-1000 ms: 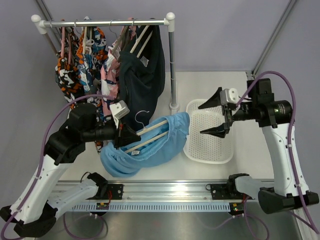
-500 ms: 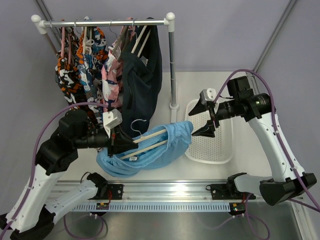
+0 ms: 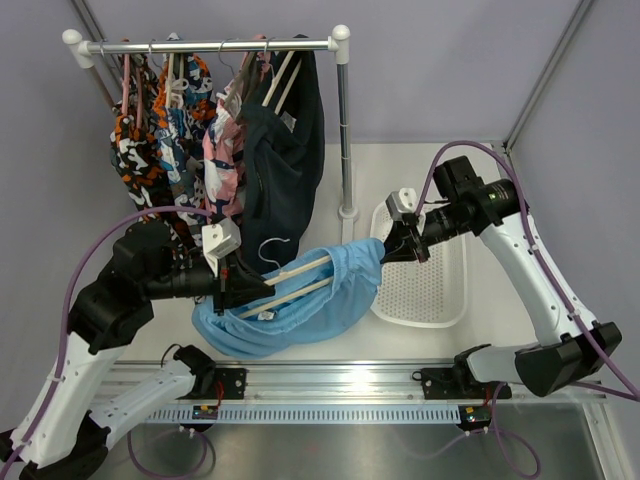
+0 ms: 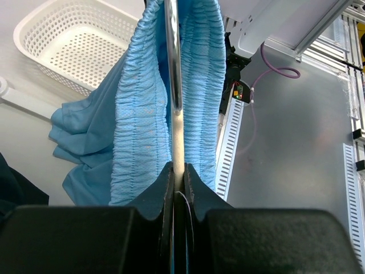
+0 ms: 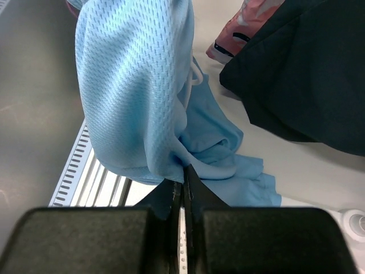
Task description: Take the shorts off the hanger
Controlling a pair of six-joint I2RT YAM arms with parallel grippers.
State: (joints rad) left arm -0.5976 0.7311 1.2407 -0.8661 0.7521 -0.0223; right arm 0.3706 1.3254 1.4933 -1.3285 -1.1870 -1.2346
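Sky-blue mesh, soft and finely perforated, makes up the light shorts [image 3: 300, 305], which we hold over the middle of the worktop towards its near edge, just left of the white basket [image 3: 430, 290]. Their gathered, ribbed waistband is stretched around the pale wooden bars of the hanger [image 3: 300, 267]. The hanger lies roughly level, so the cloth can slide off its free end. Our left gripper [image 3: 262, 286] is clamped tight on a bar at the end nearest its arm, which keeps the hanger steady. Our right gripper [image 3: 386, 250] has its jaws together on a fold of the blue cloth at the end beside the basket, placed, we judge, to draw the shorts off lengthways. The dark navy shorts [image 3: 285, 160], heavier and matte, hang from the metal rail [image 3: 200, 44] at the far edge, not yet removed.
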